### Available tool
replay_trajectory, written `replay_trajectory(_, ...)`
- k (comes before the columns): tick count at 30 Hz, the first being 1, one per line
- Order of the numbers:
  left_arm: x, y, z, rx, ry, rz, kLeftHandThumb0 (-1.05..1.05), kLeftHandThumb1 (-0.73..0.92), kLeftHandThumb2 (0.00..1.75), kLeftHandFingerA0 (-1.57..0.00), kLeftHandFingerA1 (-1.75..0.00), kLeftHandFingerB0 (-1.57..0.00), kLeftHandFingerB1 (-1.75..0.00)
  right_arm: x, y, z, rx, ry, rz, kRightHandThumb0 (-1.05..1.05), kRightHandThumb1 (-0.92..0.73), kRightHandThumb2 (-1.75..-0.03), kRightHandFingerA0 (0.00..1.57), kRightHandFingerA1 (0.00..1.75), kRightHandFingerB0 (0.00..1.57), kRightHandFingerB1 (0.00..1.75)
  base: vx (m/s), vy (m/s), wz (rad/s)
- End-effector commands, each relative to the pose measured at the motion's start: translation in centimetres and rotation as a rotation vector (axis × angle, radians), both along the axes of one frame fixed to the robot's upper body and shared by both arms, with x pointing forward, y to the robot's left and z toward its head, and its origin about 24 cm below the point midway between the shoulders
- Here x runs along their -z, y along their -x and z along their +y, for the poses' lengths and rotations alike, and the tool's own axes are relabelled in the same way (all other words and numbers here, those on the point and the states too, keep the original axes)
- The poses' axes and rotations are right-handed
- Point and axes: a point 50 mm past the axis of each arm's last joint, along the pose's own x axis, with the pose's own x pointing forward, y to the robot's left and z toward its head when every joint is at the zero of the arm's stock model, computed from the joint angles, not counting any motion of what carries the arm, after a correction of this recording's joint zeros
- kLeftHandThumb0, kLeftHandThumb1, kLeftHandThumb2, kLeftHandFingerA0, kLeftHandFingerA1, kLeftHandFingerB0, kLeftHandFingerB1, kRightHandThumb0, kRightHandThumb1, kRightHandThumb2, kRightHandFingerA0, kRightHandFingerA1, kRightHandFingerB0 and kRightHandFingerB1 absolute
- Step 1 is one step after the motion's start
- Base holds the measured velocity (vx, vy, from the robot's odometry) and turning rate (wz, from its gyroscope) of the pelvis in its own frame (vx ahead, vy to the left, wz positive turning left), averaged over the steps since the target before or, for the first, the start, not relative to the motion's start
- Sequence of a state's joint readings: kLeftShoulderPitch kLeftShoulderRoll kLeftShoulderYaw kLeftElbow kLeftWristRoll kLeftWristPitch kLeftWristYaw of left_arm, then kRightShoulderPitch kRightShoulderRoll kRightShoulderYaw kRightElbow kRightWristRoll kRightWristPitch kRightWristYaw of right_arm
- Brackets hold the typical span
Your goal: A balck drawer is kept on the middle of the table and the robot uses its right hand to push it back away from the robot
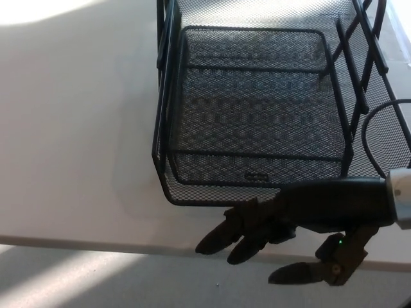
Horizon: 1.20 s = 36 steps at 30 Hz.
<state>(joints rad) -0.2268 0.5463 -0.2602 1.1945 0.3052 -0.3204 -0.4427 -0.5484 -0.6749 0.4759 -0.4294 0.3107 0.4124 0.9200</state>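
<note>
A black wire-mesh drawer (257,109) sits on the white table (70,141), its lower tray pulled out toward me and its front rim (218,200) near the table's front edge. My right hand (282,224) comes in from the right, low in the head view. Its fingers (225,236) stretch out to the left, just below the tray's front rim, and its thumb (308,273) hangs apart underneath. The hand is open and holds nothing. Whether it touches the rim I cannot tell. My left hand does not show.
A black cable (369,138) loops over the drawer's right side. The table's front edge (96,247) runs across below the drawer, with sunlit floor (77,282) beyond it. A bright sun patch (38,9) lies at the table's far left.
</note>
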Motion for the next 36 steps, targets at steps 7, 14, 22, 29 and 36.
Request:
replay_trajectory(7, 0.0, 0.4, 0.5, 0.001, -0.032, 0.016, -0.65, 0.61, 0.87, -0.31, -0.46, -0.21, -0.41, 0.8, -2.0, -0.1, 0.062, 0.137, 0.004, -0.35, -0.54, -1.09, 0.01, 0.49, 0.0, 0.46, 0.0, 0.0, 0.0)
replay_trajectory(14, 0.1, 0.5, 0.5, -0.014, -0.029, 0.019, -0.64, 0.61, 0.87, -0.3, -0.46, -0.2, -0.41, 0.6, -4.3, 0.1, 0.082, 0.169, 0.061, -0.35, -0.52, -1.08, 0.01, 0.5, 0.0, 0.46, 0.0, 0.0, 0.0)
replay_trajectory(22, 0.0, 0.4, 0.5, -0.016, -0.025, 0.015, -0.63, 0.61, 0.86, -0.31, -0.46, -0.21, -0.41, 0.0, -5.9, 0.2, 0.109, 0.206, 0.045, -0.36, -0.52, -1.08, 0.0, 0.49, 0.0, 0.46, 0.0, 0.0, 0.0)
replay_trajectory(29, 0.1, 0.5, 0.4, -0.007, -0.031, 0.018, -0.6, 0.71, 0.62, -0.39, -0.35, -0.26, -0.3, -0.5, -7.0, 0.3, 0.117, 0.243, 0.036, -0.35, -0.54, -1.09, 0.01, 0.49, 0.0, 0.46, 0.0, 0.0, 0.0)
replay_trajectory(36, 0.1, 0.5, 0.6, -0.012, -0.03, 0.021, -0.63, 0.62, 0.86, -0.3, -0.46, -0.2, -0.41, -0.4, -8.4, -0.1, 0.13, 0.272, 0.047, -0.69, -0.83, -0.65, 0.2, 0.34, 0.17, 0.28, 0.0, 0.0, 0.0)
